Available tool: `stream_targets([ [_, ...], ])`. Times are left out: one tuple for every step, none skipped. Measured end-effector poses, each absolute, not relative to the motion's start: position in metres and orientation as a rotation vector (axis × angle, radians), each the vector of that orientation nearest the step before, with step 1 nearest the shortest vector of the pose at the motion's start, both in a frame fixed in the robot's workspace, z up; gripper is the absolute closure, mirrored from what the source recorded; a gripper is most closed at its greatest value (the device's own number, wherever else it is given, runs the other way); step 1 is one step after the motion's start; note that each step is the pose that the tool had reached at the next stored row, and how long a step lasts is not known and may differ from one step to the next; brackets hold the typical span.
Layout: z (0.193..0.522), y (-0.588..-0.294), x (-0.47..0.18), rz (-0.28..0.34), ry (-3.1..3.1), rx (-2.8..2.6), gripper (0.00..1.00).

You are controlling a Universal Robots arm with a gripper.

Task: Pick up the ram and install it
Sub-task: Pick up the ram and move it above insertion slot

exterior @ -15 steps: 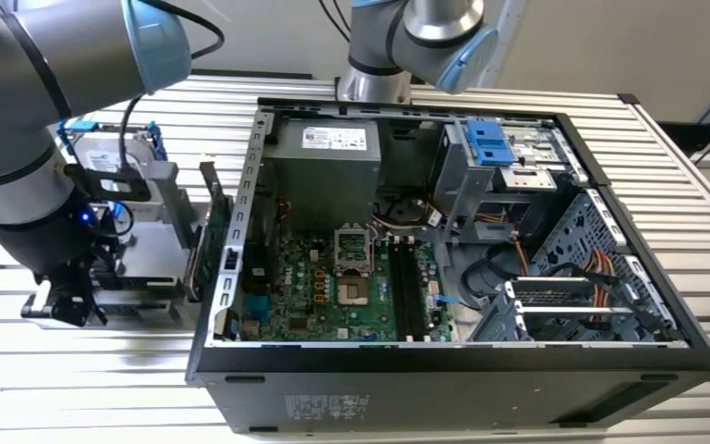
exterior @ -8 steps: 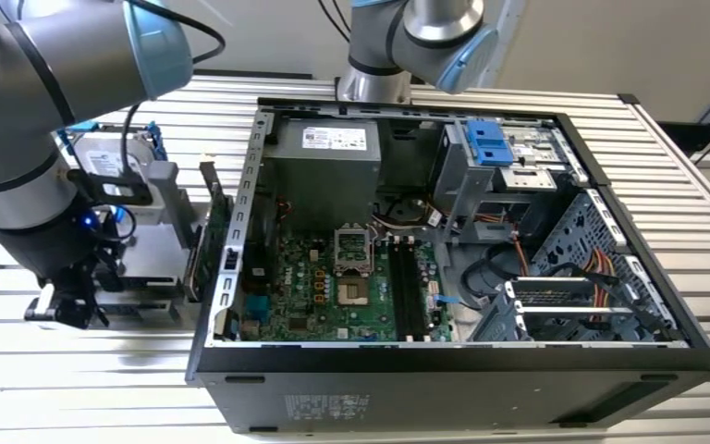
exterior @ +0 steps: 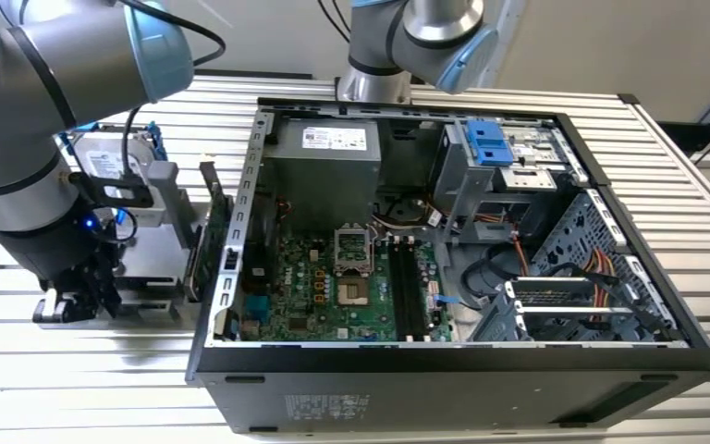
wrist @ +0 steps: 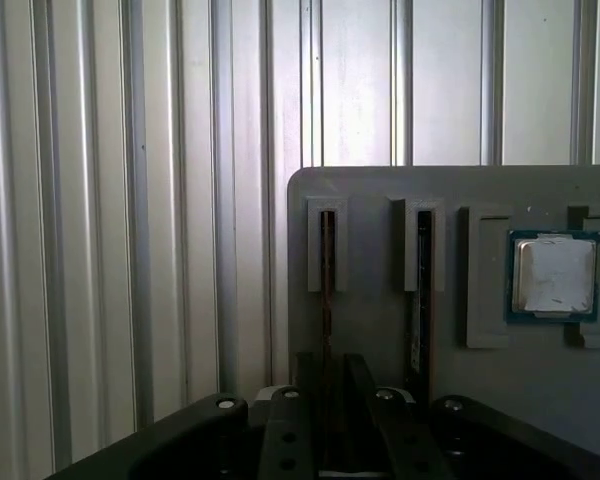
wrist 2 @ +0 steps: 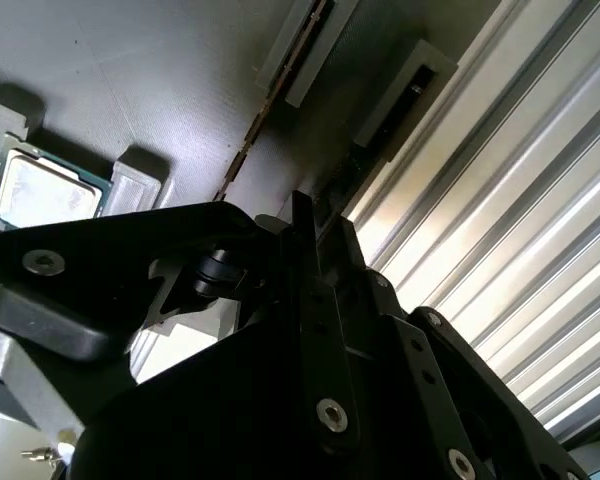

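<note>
The ram (wrist: 327, 290) stands on edge in a slot of a grey holder plate (wrist: 380, 190), in the slot farther from the processor chip. My gripper (wrist: 328, 400) is down at the plate and straddles the stick's near end. In the second wrist view the same ram (wrist 2: 385, 125) runs straight to the gripper (wrist 2: 315, 225). In the exterior view the gripper (exterior: 78, 301) sits low on the exterior view's left, outside the open computer case (exterior: 454, 356). The black memory slots (exterior: 405, 287) lie on the green motherboard inside the case.
A second stick (wrist: 421, 290) stands in the neighbouring slot, and a silver processor chip (wrist: 552, 275) lies beside it. A hard drive (exterior: 121, 157) and an upright expansion card (exterior: 214, 231) sit between my arm and the case. The ribbed metal table (wrist: 130, 200) surrounds the plate.
</note>
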State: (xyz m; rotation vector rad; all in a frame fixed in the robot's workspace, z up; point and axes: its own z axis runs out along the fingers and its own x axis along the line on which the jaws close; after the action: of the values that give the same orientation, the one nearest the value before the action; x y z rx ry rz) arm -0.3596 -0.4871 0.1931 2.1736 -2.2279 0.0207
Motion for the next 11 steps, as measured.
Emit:
stream_targets([
  [0.1930, -0.4871, -0.3596, 0.021, -2.228, 2.174, 0.00],
  [0.1930, -0.4871, -0.3595, 0.021, -2.228, 2.174, 0.00],
  [0.1929, -0.4871, -0.3595, 0.021, -2.228, 2.174, 0.00],
  [0.1928, -0.4872, -0.3596, 0.020, -2.229, 2.174, 0.00],
  [0.1928, -0.4874, -0.3596, 0.019, -2.229, 2.174, 0.00],
  [0.1929, -0.4875, -0.3595, 0.019, -2.229, 2.175, 0.00],
  [0.1929, -0.4876, -0.3595, 0.018, -2.229, 2.175, 0.00],
  [0.1928, -0.4876, -0.3595, 0.018, -2.228, 2.175, 0.00],
  [0.1929, -0.4876, -0.3596, 0.018, -2.227, 2.177, 0.00],
  [0.1929, -0.4876, -0.3595, 0.018, -2.224, 2.180, 0.00],
  [0.1928, -0.4876, -0.3595, 0.019, -2.220, 2.184, 0.00],
])
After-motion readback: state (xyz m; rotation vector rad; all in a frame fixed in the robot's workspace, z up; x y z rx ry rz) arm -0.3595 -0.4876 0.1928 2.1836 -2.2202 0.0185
